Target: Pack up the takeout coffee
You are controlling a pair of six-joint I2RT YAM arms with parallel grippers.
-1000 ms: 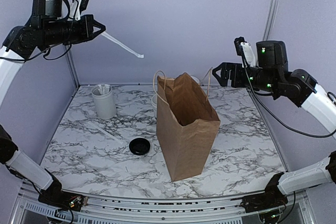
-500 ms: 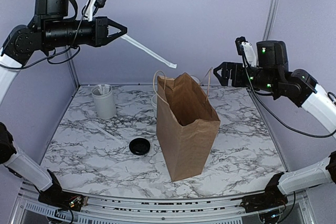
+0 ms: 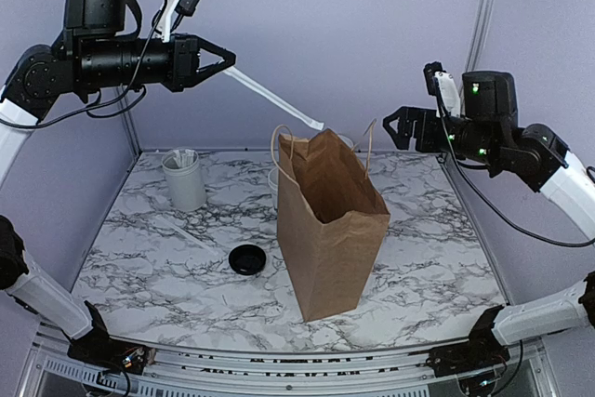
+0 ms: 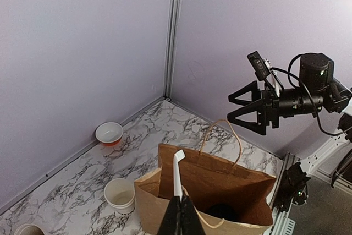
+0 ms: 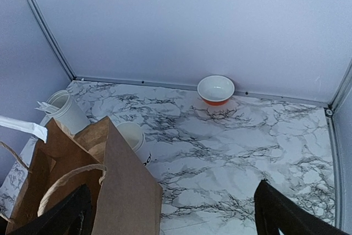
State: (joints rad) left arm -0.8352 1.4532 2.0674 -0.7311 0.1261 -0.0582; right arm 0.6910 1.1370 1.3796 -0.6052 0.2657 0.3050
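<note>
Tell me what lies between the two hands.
A wrapped straw, gripped by the left hand, points toward the right hand over the open paper bag; top view.

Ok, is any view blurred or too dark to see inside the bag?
Top external: sharp, evenly lit, bag mouth shows only inner wall. Left wrist: sharp, but bag interior is shadowed, contents unclear. Right wrist: sharp, bag cropped at the corner.

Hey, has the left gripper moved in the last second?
Yes. The left gripper, shut on the straw, has moved right toward the paper bag; the straw's tip is now just above the bag's rim.
</note>
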